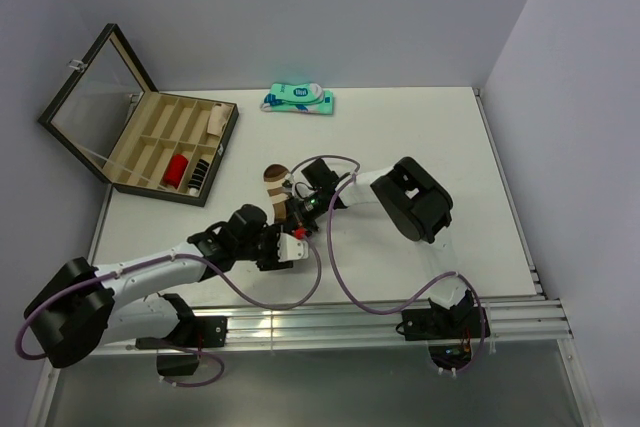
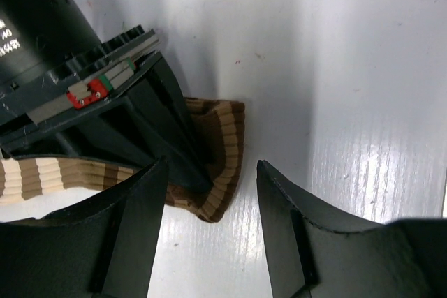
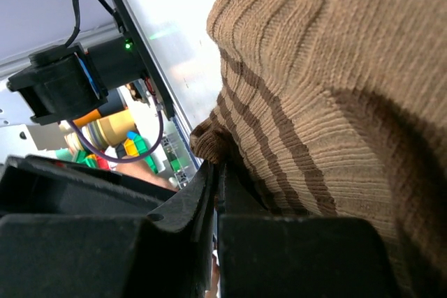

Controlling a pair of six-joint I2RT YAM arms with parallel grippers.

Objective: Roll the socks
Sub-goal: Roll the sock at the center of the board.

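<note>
The brown sock with tan bands (image 1: 276,181) lies on the white table near the middle. My right gripper (image 1: 298,205) is shut on its banded edge. In the right wrist view the sock (image 3: 314,68) fills the right half of the frame, with its fabric pinched between the closed jaws (image 3: 218,172). My left gripper (image 1: 286,247) is open just in front of it. In the left wrist view the sock's folded end (image 2: 225,151) sits beyond and between my open fingertips (image 2: 209,193), held by the right gripper (image 2: 188,158). I cannot make out the black sock.
An open wooden compartment box (image 1: 160,142) with a raised glass lid stands at the back left, holding a few rolled items. A flat teal-and-white package (image 1: 298,99) lies at the back centre. Purple cables loop on the table in front of the arms.
</note>
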